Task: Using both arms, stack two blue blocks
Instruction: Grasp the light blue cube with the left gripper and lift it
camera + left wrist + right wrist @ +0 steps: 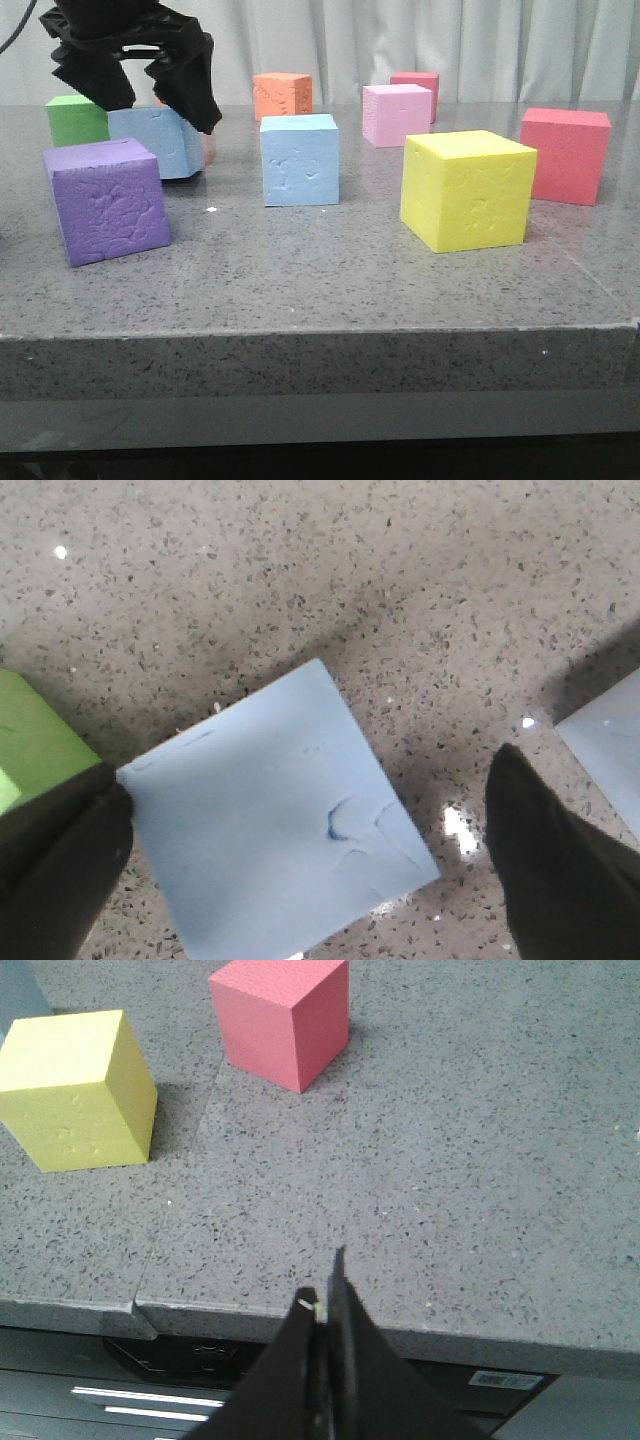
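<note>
One blue block [160, 140] sat on the table [330, 270] behind the purple cube [108, 200], between the spread fingers of the left gripper [150, 95]. The other blue block [299, 160] stood mid-table. The right gripper [322, 1305] was pressed together, holding nothing.

A robotics lab or test bench: a speckled grey stone-look table [330, 270] bears only plain coloured foam cubes, a pale pleated curtain [450, 40] closes off the background, and grey metal drawers [150, 1395] sit beneath the tabletop.
</note>
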Tool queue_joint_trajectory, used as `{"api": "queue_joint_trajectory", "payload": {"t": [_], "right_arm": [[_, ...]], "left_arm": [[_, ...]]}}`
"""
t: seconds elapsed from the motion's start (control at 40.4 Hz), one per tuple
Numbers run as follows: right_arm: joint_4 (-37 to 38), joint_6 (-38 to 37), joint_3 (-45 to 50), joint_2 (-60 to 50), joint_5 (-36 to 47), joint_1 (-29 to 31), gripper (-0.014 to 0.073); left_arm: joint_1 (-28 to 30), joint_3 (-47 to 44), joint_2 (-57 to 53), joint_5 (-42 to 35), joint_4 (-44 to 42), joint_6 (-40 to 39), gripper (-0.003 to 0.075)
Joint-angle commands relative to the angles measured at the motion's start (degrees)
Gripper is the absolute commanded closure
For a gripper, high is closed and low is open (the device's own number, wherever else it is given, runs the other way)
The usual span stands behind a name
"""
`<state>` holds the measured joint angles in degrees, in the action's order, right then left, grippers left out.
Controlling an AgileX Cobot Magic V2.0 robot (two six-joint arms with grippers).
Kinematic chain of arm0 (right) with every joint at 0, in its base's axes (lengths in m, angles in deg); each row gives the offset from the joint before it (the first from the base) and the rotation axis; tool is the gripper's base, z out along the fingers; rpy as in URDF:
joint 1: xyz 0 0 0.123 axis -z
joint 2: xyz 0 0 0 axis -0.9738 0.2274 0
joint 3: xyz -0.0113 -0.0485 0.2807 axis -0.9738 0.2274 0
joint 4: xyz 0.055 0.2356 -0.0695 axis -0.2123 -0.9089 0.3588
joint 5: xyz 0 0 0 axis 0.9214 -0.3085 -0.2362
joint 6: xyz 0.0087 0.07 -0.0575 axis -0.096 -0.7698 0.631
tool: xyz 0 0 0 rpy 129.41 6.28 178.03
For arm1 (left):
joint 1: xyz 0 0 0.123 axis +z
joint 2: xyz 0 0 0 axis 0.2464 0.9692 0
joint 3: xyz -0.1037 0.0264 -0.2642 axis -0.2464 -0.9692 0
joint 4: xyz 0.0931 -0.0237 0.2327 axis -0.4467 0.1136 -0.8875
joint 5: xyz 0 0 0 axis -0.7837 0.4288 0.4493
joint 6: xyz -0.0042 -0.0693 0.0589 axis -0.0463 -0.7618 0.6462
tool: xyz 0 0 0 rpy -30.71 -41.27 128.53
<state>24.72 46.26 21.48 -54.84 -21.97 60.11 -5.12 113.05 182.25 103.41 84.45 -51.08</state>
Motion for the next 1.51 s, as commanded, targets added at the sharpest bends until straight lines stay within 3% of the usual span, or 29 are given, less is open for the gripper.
{"api": "queue_joint_trajectory", "payload": {"t": [0.0,0.42,0.47,0.693,0.792,1.113,1.484], "right_arm": [[1.41,0.51,-1.44,0.29,4.00,0.43,0.0662],[1.41,0.51,-1.44,0.29,4.00,0.43,0.0662],[1.41,0.51,-1.44,0.29,4.00,0.43,0.0662],[1.41,0.51,-1.44,0.29,4.00,0.43,0.0662],[1.41,0.51,-1.44,0.29,4.00,0.43,0.0662],[1.41,0.51,-1.44,0.29,4.00,0.43,0.0662],[1.41,0.51,-1.44,0.29,4.00,0.43,0.0662]], "left_arm": [[0.19,1.84,-2.51,-1.83,0.60,-0.91,0.0028],[0.19,1.84,-2.35,-0.70,0.60,-1.43,0.0043],[0.19,1.84,-2.35,-0.32,0.60,-1.43,0.0070],[0.19,1.84,-2.35,0.34,0.60,-1.43,0.0344],[0.19,1.84,-2.35,0.48,0.60,-1.43,0.0406],[0.19,2.29,-2.70,0.87,0.60,-1.43,0.0420],[0.19,9.42,-2.70,6.13,0.60,-1.43,0.0420]]}}
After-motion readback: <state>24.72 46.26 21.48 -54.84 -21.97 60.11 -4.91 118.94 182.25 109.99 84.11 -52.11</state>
